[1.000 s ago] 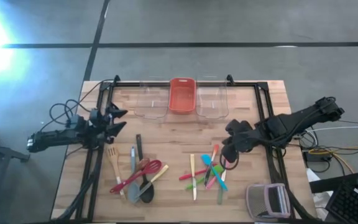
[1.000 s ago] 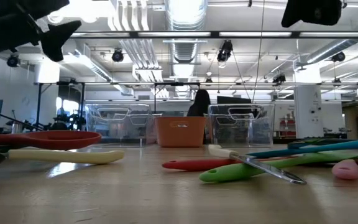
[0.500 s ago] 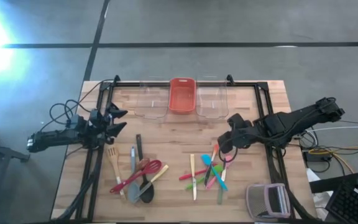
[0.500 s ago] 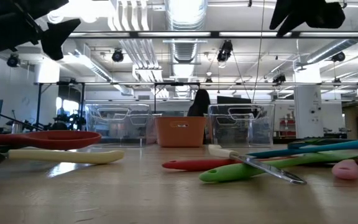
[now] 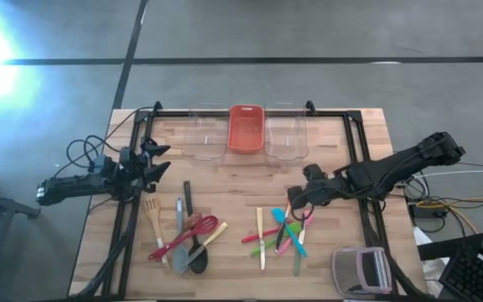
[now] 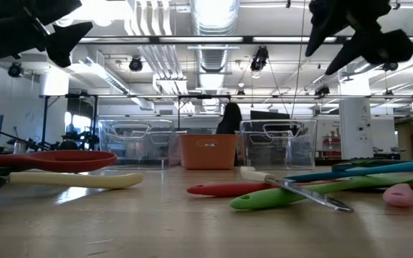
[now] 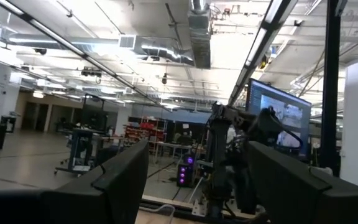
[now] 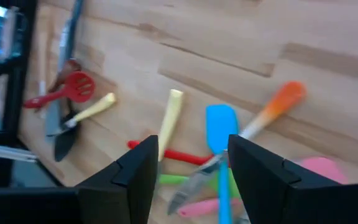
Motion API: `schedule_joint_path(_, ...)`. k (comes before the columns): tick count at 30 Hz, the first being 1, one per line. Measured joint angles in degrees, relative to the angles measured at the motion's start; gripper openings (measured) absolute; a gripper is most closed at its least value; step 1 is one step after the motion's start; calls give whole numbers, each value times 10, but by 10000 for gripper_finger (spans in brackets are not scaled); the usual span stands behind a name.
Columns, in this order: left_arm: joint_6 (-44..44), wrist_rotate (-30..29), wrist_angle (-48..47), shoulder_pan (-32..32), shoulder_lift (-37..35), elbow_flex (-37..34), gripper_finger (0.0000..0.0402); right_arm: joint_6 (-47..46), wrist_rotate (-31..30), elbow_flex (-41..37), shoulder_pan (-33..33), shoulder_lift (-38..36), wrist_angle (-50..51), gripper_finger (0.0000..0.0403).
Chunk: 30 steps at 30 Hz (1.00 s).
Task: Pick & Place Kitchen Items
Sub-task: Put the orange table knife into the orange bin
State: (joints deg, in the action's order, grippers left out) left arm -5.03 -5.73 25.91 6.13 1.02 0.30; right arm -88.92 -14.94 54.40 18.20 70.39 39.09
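A heap of small kitchen items (image 5: 279, 231), pink, green, blue and red spoons with pale sticks, lies on the table right of centre. My right gripper (image 5: 294, 198) hangs open above the heap's far end, touching nothing. In its wrist view (image 8: 191, 146) a blue spatula (image 8: 221, 124), a pale stick (image 8: 169, 118) and a red spoon (image 8: 179, 155) show past the fingers. Larger spoons and spatulas (image 5: 183, 235) lie left of centre. My left gripper (image 5: 153, 156) waits open, raised by the table's left edge.
Two clear bins (image 5: 204, 139) (image 5: 285, 139) with a red bin (image 5: 246, 130) between them stand at the far edge. A grey-and-pink boxy gadget (image 5: 360, 270) sits at the near right corner. Bare wood lies between the bins and the utensils.
My right gripper has come down toward the heap of small utensils and a little toward the table's left, rolling about its own axis. Its fingers were shut and now stand apart. Nothing on the table has moved.
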Motion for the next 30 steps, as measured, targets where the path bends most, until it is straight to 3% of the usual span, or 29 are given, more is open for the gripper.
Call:
schedule_joint_path(8, -3, -2, -5, 0, 0, 0, 273, -7, 0, -87, 0, 0, -115, 166)
schedule_joint_path(15, -9, -2, -13, 0, 0, 0, 273, -42, 1, -133, 0, 2, -153, 162)
schedule_joint_path(21, -9, -4, -10, 0, 2, 0, 273, -37, 54, -106, -1, 83, -224, 164)
schedule_joint_path(25, -9, -6, -10, 0, 10, 0, 273, -10, 83, -33, -1, 149, -167, 162)
schedule_joint_path(30, -25, -7, -16, 0, 19, 0, 273, -46, 101, 75, -1, 216, 35, 150)
